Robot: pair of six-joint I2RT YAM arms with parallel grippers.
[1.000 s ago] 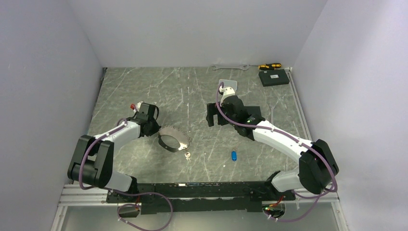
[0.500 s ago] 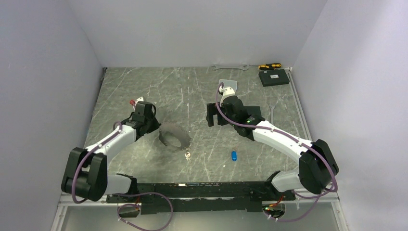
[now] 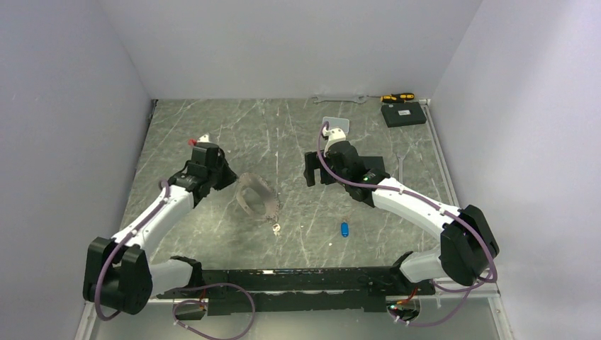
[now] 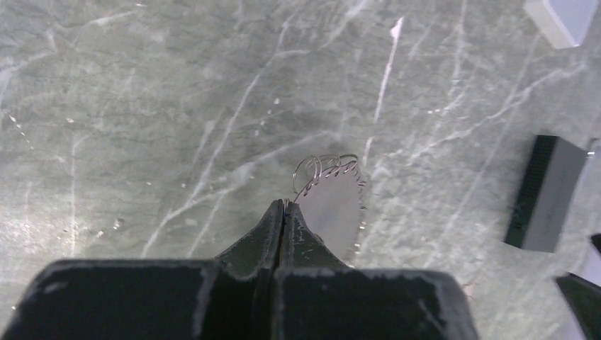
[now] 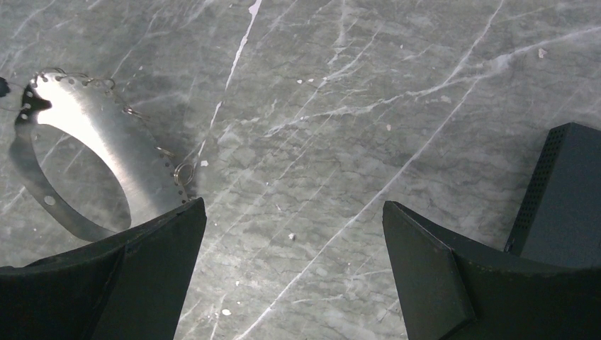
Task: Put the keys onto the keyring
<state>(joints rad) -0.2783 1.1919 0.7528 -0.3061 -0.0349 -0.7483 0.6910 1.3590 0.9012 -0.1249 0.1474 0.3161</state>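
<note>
My left gripper [image 3: 230, 185] is shut on the rim of the keyring [image 3: 254, 199], a thin silvery loop held tilted just above the table. In the left wrist view my fingertips [image 4: 283, 207] pinch its edge, and the keyring [image 4: 333, 205] shows small wire loops at its far end. The plain silver key [image 3: 276, 228] lies on the table just in front of the ring. The blue key [image 3: 344, 229] lies further right. My right gripper [image 3: 317, 176] is open and empty above the table's middle. Its wrist view [image 5: 294, 212] shows the keyring [image 5: 106, 142] at the left.
A wrench [image 3: 340, 99], a yellow screwdriver [image 3: 397, 97] and a black box [image 3: 402, 114] lie along the back edge. A small clear box [image 3: 335, 124] sits behind my right gripper. Another wrench [image 3: 400, 168] lies at the right.
My left arm has risen with the keyring in it. The ring has shifted slightly and tilted up. The keys and my right arm have not moved.
</note>
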